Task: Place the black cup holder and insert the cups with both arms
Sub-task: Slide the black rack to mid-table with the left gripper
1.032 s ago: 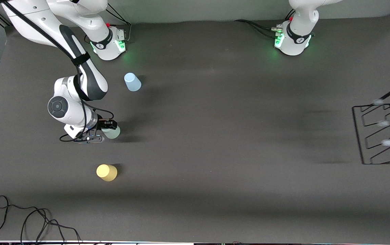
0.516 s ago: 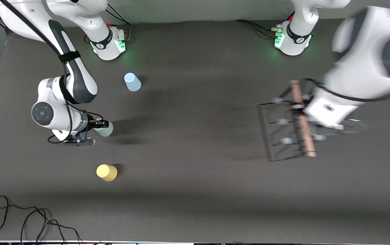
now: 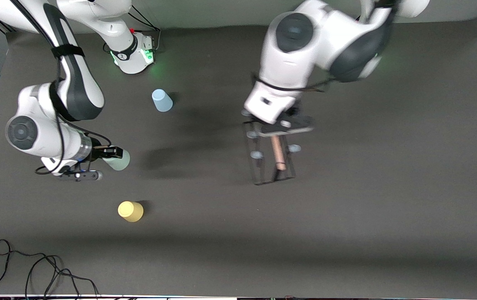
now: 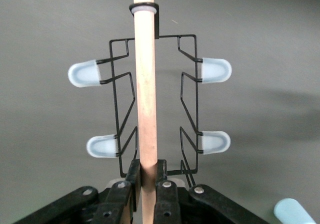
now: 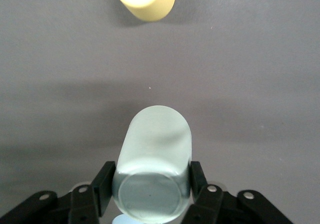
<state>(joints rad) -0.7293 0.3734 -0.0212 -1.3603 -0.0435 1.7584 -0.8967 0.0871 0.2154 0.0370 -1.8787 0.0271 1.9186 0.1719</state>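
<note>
I hold rack (image 3: 269, 156) by its rod in left gripper (image 4: 146, 184) | right gripper (image 5: 150, 181) grips green cup (image 3: 118, 160), sideways, well apart toward right arm's end

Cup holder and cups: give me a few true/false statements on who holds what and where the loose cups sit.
1. The left end effector is shut on the wooden handle of the black cup holder. True.
2. The right end effector holds the yellow cup. False: it is shut on the mint green cup; the yellow one stands on the table.
3. A cup already sits on a peg. False: the pegs in view are bare.
4. The pale blue cup stands farther from the front camera than the yellow cup. True.
</note>
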